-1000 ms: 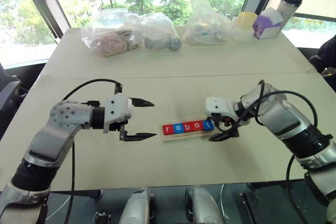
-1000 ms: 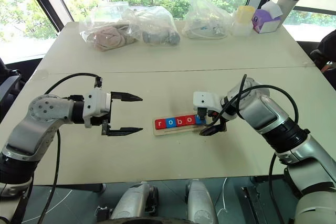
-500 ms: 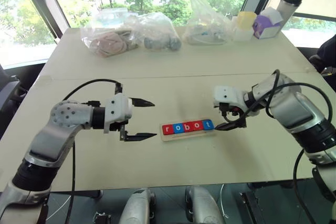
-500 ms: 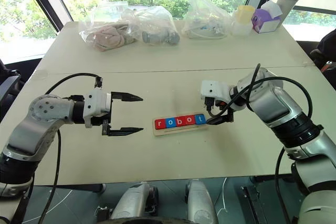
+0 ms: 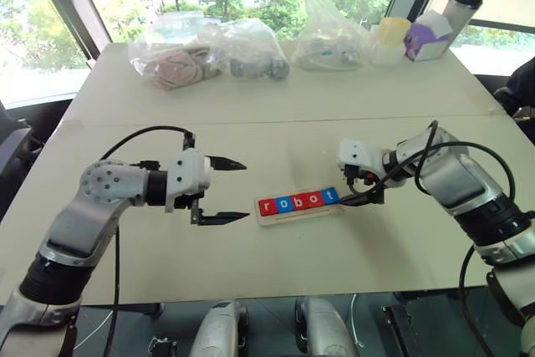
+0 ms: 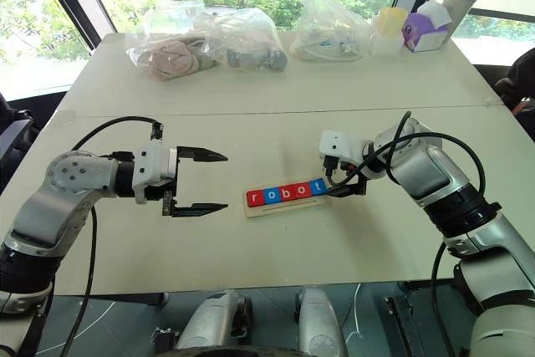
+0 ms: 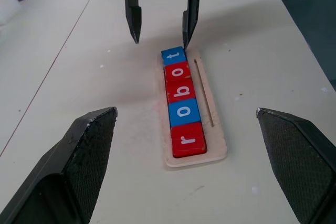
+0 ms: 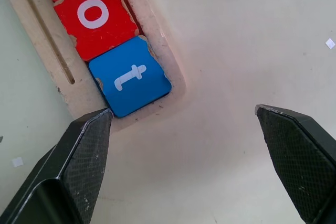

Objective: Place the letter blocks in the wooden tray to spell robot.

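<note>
- Now blocks [image 5: 299, 201] sit in tray [image 7: 216, 148] mid-desk [image 5: 276, 106], reading r-o-b-o-t.
- Right fingers [image 7: 190, 24] spread wide, empty, just past the t end.
- Left fingers [image 5: 224, 218] spread wide, empty, apart from tray.

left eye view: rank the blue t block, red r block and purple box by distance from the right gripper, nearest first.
From the right gripper:
1. Blue t block, at the tray end beside the gripper.
2. Red r block, at the opposite end of the wooden tray, toward the left gripper.
3. Purple box, at the table's far right corner by the window.
</note>
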Robot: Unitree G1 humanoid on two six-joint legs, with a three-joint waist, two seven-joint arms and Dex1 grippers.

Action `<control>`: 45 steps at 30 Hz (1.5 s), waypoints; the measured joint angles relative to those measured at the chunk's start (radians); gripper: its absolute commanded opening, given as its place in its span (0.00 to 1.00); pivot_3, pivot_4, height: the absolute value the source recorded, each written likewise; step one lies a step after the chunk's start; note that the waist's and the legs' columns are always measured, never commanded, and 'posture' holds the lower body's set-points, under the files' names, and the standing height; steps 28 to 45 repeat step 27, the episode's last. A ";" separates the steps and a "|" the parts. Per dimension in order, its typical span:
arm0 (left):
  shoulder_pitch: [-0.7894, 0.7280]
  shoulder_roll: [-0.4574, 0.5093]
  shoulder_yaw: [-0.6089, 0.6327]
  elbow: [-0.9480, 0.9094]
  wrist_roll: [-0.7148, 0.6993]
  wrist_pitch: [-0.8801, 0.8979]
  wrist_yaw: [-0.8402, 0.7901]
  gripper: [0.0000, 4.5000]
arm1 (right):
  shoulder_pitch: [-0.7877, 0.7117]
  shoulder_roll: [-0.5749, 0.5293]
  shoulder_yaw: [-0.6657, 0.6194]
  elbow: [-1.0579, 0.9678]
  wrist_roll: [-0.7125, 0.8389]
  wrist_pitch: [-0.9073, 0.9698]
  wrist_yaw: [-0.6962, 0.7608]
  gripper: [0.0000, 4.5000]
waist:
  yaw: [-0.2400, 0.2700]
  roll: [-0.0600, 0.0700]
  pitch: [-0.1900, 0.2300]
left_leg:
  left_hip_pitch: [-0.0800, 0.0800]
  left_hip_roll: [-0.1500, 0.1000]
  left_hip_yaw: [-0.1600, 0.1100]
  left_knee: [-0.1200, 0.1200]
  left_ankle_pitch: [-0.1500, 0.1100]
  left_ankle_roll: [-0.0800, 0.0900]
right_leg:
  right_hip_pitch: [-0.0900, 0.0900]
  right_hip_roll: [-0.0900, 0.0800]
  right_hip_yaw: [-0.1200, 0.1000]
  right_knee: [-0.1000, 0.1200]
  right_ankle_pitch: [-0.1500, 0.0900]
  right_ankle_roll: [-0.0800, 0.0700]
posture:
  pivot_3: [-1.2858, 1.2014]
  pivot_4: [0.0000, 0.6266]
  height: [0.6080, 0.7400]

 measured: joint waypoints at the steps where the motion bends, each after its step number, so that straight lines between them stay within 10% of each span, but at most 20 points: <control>1: 0.000 0.000 0.000 0.000 0.000 0.000 0.000 1.00 | 0.000 0.000 0.000 -0.004 0.003 0.006 0.003 0.99 | 0.000 0.000 0.000 | 0.000 0.000 0.000 0.000 0.000 0.000 | 0.000 0.000 0.000 0.000 0.000 0.000 | 0.52 0.24 1.00; 27: 0.075 0.058 0.073 -0.015 -0.059 0.112 0.013 1.00 | 0.236 -0.181 -0.443 -0.492 0.434 0.434 0.037 0.99 | 0.001 0.000 0.000 | -0.001 0.000 -0.002 0.000 0.000 0.000 | 0.000 -0.004 0.000 0.000 0.000 0.000 | 0.52 0.24 1.00; 45: 0.075 0.058 0.073 -0.015 -0.059 0.112 0.013 1.00 | 0.236 -0.181 -0.443 -0.492 0.434 0.434 0.037 0.99 | 0.001 0.000 0.000 | -0.001 0.000 -0.002 0.000 0.000 0.000 | 0.000 -0.004 0.000 0.000 0.000 0.000 | 0.52 0.24 1.00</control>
